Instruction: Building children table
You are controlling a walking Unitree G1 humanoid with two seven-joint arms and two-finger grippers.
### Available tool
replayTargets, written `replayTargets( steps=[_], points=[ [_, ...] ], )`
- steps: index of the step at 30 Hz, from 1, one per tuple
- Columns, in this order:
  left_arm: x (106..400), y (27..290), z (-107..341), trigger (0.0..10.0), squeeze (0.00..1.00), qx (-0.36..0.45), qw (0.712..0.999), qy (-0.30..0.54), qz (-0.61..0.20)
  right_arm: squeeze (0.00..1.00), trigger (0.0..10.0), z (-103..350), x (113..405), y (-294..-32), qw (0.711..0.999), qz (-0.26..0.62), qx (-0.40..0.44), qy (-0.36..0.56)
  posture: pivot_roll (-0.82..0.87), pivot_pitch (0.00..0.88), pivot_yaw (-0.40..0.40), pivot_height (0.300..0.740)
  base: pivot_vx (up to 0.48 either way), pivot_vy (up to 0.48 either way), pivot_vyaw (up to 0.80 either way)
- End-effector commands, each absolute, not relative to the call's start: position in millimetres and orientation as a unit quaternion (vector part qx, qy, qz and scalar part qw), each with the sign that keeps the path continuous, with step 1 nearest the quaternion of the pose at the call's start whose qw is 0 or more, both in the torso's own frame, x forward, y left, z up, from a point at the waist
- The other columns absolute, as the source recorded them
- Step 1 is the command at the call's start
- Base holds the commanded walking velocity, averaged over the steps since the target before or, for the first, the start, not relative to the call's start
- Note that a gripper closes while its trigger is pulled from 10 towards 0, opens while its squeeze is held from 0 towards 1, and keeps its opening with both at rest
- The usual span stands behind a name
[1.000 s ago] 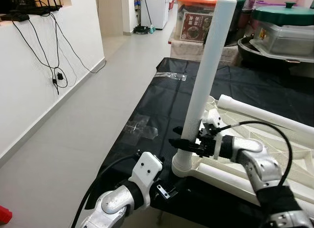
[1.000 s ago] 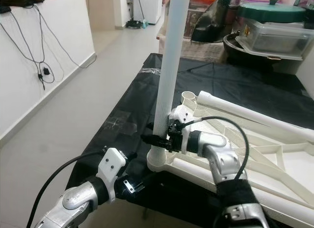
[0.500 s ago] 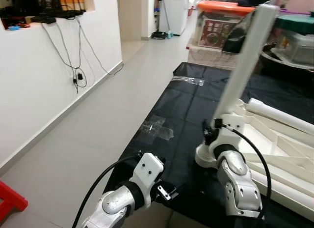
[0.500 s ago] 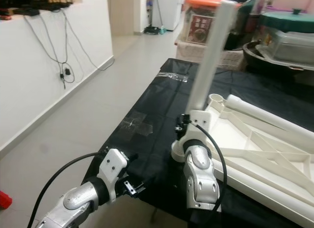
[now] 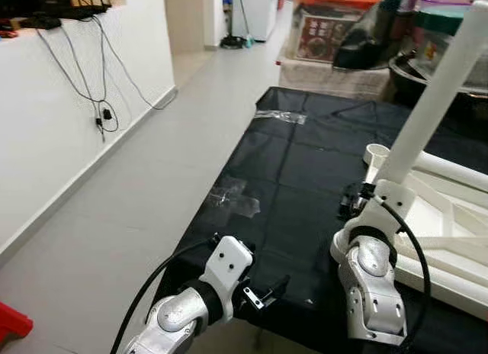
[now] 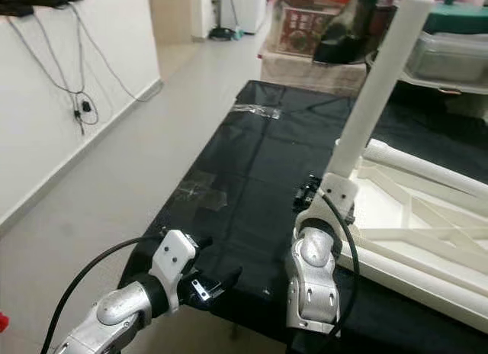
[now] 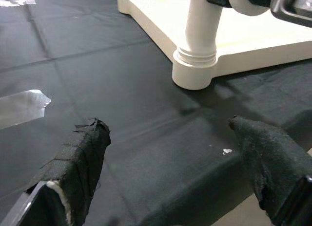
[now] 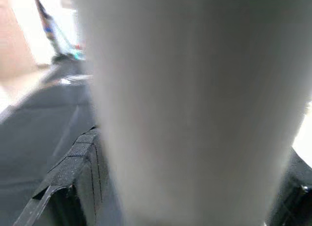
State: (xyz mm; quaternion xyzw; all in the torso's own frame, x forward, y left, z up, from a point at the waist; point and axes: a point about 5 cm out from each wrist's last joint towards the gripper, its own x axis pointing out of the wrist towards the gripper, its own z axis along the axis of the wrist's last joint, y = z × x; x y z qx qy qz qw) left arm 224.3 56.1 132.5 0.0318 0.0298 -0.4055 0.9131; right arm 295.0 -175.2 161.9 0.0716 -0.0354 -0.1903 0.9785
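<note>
Black-covered desk (image 5: 305, 178) running away from the near edge, with tape patches (image 5: 232, 195) toward its left edge. White tabletop (image 6: 427, 224) lying upside down along the right side, one corner near the near edge. White leg (image 6: 374, 94) standing in that corner's socket (image 7: 193, 70), leaning away to the right. Right claw (image 6: 320, 192) open around leg just above socket, black fingers (image 8: 73, 177) on both sides of tube. Left claw (image 7: 180, 153) spread wide, holding nothing, hovering over near edge, apart from socket. Storage boxes (image 5: 328, 26) past far edge.
</note>
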Motion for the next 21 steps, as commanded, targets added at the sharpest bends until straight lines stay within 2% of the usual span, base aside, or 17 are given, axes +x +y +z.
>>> replayTargets(
  steps=[1, 2, 3, 4, 6, 7, 8, 9, 11, 14, 17, 18, 21],
  points=[
    [223, 57, 128, 10.0, 0.00, 0.035, 0.912, 0.040, -0.407, 0.00, 10.0, 151, 295, -164, 0.985, -0.135, 0.104, -0.028, 0.15, 0.000, -0.065, 0.740, 0.000, 0.000, 0.00],
    [223, 57, 128, 10.0, 0.00, 0.035, 0.912, 0.040, -0.407, 0.00, 10.0, 151, 295, -164, 0.985, -0.135, 0.104, -0.028, 0.15, 0.000, -0.065, 0.740, 0.000, 0.000, 0.00],
    [223, 57, 128, 10.0, 0.00, 0.035, 0.912, 0.040, -0.407, 0.00, 10.0, 154, 298, -166, 0.990, -0.082, 0.109, -0.040, 0.15, 0.000, -0.065, 0.740, 0.000, 0.000, 0.00],
    [223, 57, 128, 10.0, 0.00, 0.035, 0.912, 0.040, -0.407, 0.00, 10.0, 154, 298, -166, 0.990, -0.082, 0.109, -0.040, 0.15, 0.000, -0.065, 0.740, 0.000, 0.000, 0.00],
    [223, 56, 128, 10.0, 0.00, 0.035, 0.912, 0.040, -0.407, 0.00, 10.0, 155, 303, -176, 0.990, 0.067, 0.119, -0.030, 0.15, 0.000, -0.063, 0.740, 0.000, 0.000, 0.00],
    [223, 56, 128, 10.0, 0.00, 0.035, 0.912, 0.040, -0.407, 0.00, 10.0, 155, 303, -176, 0.990, 0.067, 0.119, -0.030, 0.15, 0.000, -0.063, 0.740, 0.000, 0.000, 0.00],
    [223, 56, 128, 10.0, 0.00, 0.035, 0.912, 0.040, -0.407, 0.00, 10.0, 155, 303, -180, 0.984, 0.125, 0.125, -0.019, 0.15, 0.000, -0.063, 0.740, 0.000, 0.000, 0.00],
    [223, 56, 128, 10.0, 0.00, 0.035, 0.912, 0.040, -0.407, 0.00, 10.0, 155, 303, -180, 0.984, 0.125, 0.125, -0.019, 0.15, 0.000, -0.063, 0.740, 0.000, 0.000, 0.00],
    [223, 55, 127, 10.0, 0.00, 0.035, 0.912, 0.039, -0.407, 0.00, 10.0, 163, 304, -188, 0.962, 0.248, 0.116, -0.001, 0.15, 0.000, -0.064, 0.740, 0.000, 0.000, 0.00],
    [224, 55, 127, 10.0, 0.00, 0.035, 0.912, 0.039, -0.407, 0.00, 10.0, 167, 306, -191, 0.949, 0.301, 0.097, 0.006, 0.15, 0.000, -0.064, 0.740, 0.000, 0.000, 0.00],
    [224, 55, 126, 10.0, 0.00, 0.037, 0.912, 0.039, -0.407, 0.00, 10.0, 174, 309, -187, 0.894, 0.443, 0.049, 0.034, 0.17, 0.000, -0.077, 0.740, 0.000, 0.000, 0.00],
    [224, 55, 126, 10.0, 0.00, 0.037, 0.912, 0.039, -0.407, 0.00, 10.0, 175, 311, -185, 0.880, 0.471, 0.042, 0.037, 0.17, 0.000, -0.077, 0.740, 0.000, 0.000, 0.00],
    [224, 55, 125, 10.0, 0.00, 0.038, 0.912, 0.039, -0.407, 0.00, 10.0, 175, 314, -184, 0.873, 0.486, 0.036, 0.038, 0.18, 0.000, -0.079, 0.740, 0.000, 0.000, 0.00]
  ],
)
